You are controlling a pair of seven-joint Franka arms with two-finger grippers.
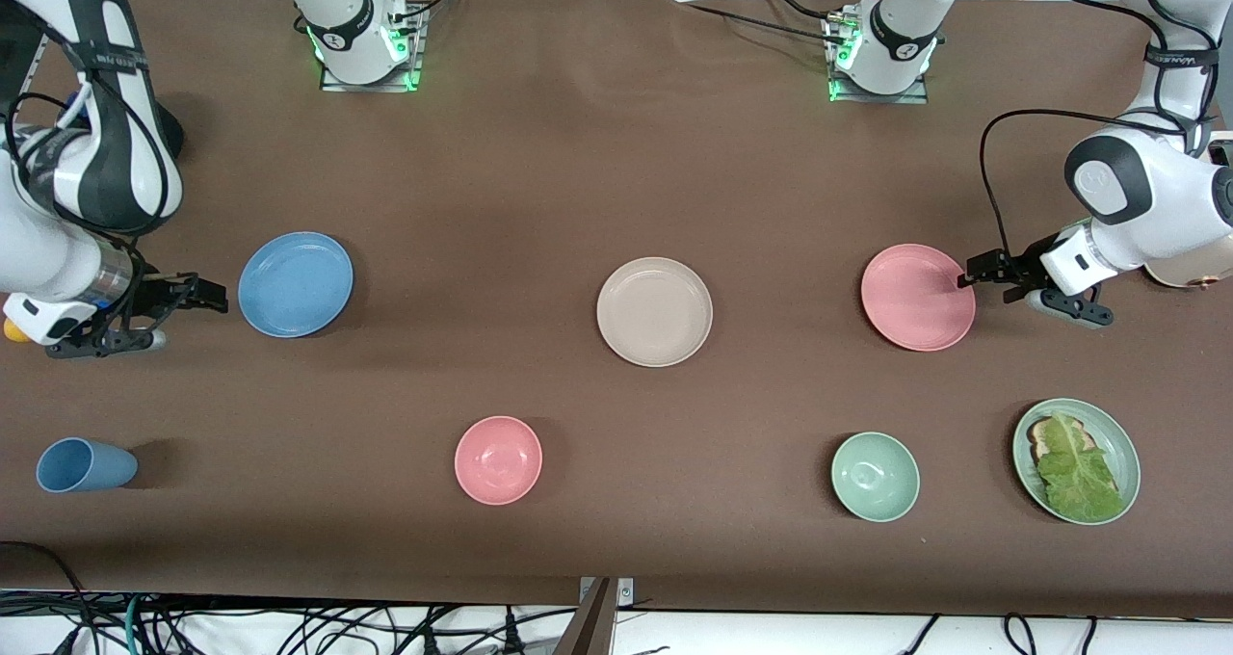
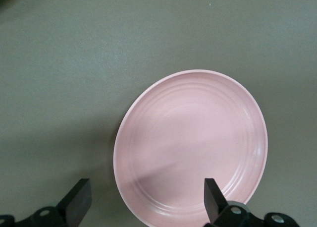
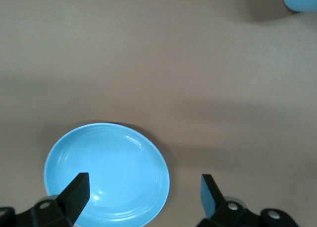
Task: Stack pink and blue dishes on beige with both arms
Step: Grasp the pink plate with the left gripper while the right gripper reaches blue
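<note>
Plates lie in a row across the brown table in the front view: the blue plate toward the right arm's end, the beige plate in the middle, the pink plate toward the left arm's end, all well apart. The right gripper hangs just beside the blue plate's rim, and the left gripper sits at the pink plate's rim. Nearer the camera stand a blue cup on its side, a pink bowl, a green bowl and a green plate with lettuce on it. From the left wrist, the left gripper has its fingers spread wide and empty, the pink plate partly between them. From the right wrist, the right gripper likewise gapes wide with nothing in it, over the edge of the blue plate.
</note>
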